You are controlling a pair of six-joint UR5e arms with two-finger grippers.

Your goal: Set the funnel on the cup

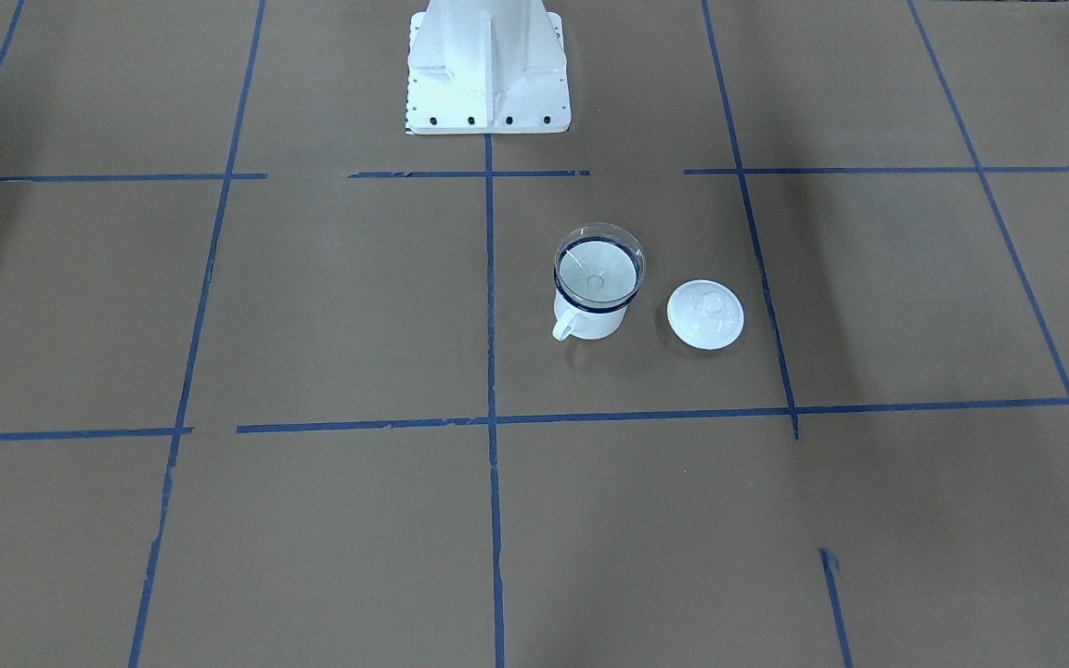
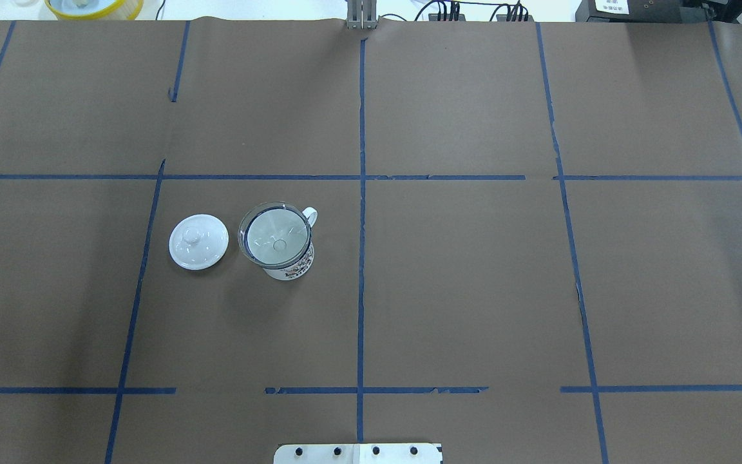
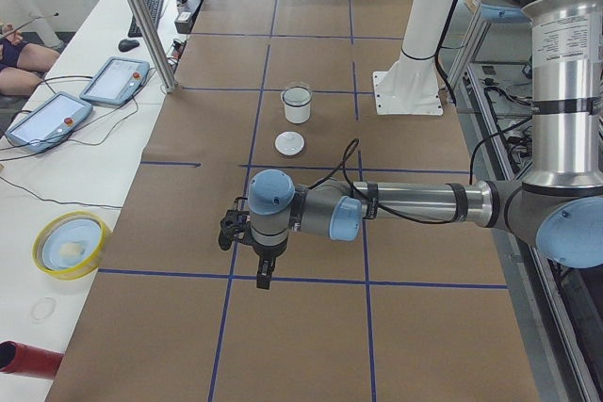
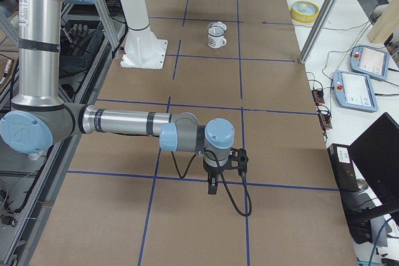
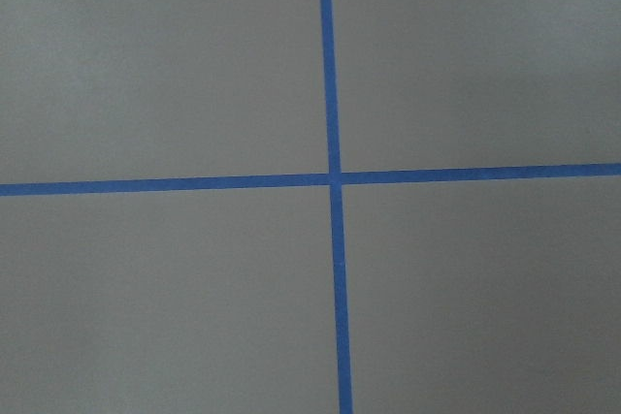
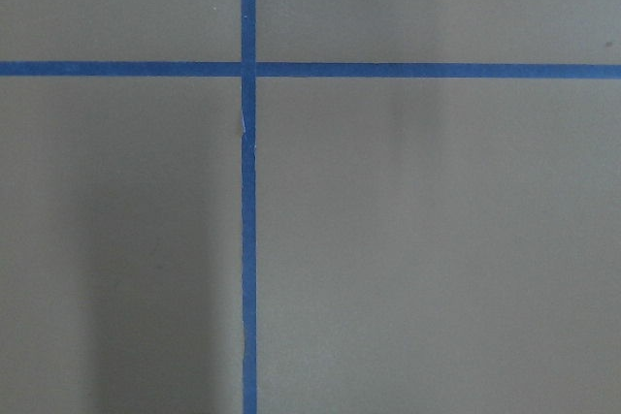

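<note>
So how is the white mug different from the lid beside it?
The mug stands tall with a loop handle; the lid lies low and flat with a small knob. The mug has a dark blue rim; the lid is all white. The mug carries the clear funnel; nothing sits on the lid. Both are white and round.

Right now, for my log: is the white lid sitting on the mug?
No, the lid lies beside the mug, apart from it, knob up.

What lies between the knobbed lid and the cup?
Only a bare strip of brown table cover separates lid from cup, clearest in the overhead view.
</note>
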